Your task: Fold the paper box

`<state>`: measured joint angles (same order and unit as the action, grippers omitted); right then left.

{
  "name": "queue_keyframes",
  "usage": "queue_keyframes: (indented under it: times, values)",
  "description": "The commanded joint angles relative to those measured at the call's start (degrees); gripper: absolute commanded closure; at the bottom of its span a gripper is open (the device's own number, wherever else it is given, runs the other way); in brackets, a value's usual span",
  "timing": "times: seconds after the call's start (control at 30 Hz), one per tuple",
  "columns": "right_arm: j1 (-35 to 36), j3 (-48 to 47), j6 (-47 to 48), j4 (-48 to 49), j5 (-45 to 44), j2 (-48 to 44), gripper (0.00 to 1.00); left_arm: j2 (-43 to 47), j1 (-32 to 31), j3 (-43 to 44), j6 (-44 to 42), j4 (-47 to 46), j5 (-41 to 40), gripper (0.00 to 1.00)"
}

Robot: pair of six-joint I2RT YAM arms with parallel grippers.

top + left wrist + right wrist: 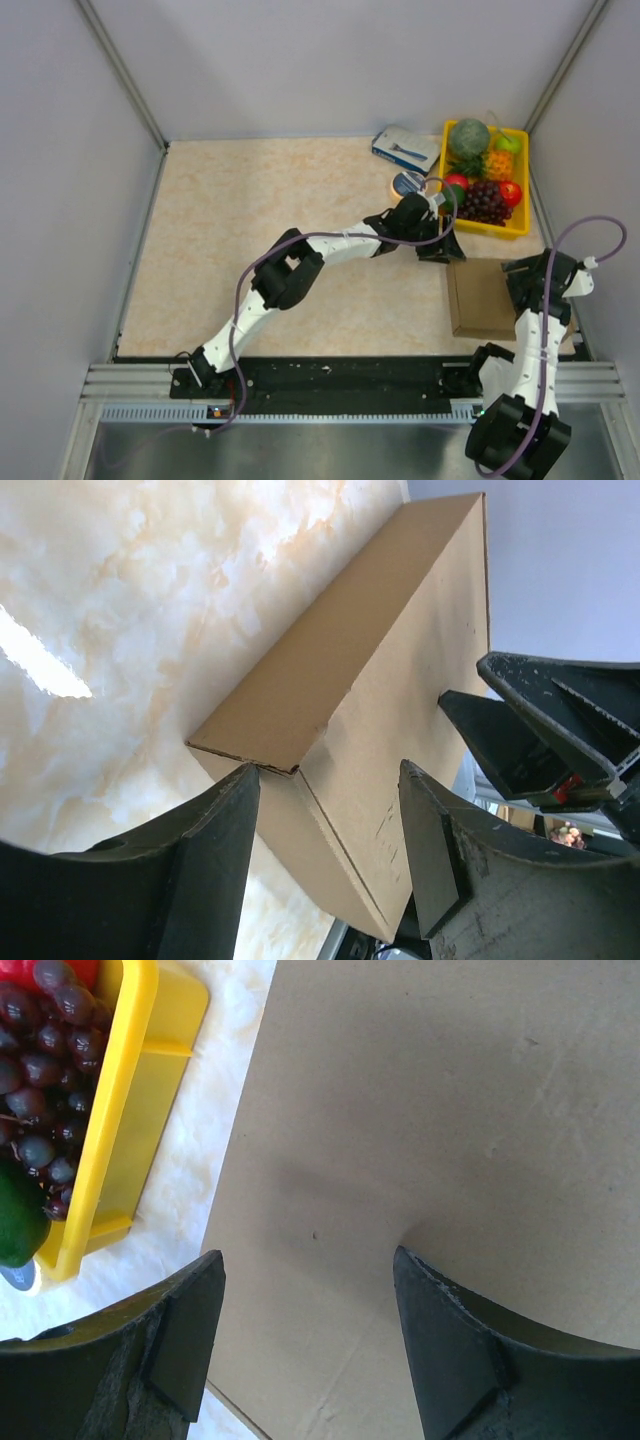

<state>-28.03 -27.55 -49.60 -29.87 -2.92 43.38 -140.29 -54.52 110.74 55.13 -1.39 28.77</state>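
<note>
While the box (485,298) sits at the table's (250,220) near right, just beside the tray (524,190), my left pincer (440,250) stands wide astride its corner and my right pincer (527,285) hangs wide above. Folding about done, I judge; next, draw away from the folded box.

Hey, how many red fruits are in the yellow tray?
2. One red fruit sits left of the grapes, the other right of them, both in the tray. More may be hidden under the pile.
</note>
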Motion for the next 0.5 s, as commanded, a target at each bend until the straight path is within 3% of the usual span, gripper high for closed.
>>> queue_keyframes:
  times: [0.0,0.27,0.47]
  values:
    - [0.26,3.20,-3.22,-9.42,5.99,-1.45,0.32,-0.95,-0.15,4.92,-1.26,-2.22,-1.01,0.38]
    - [0.26,-2.06,3.19,-7.32,3.36,2.59,0.32,5.19,0.12,-4.37,-1.61,-5.63,-1.53,0.36]
    - [0.35,-7.33,10.75,-5.11,3.97,5.23,0.31,12.91,0.56,-10.71,-5.12,-5.21,-3.98,0.27]
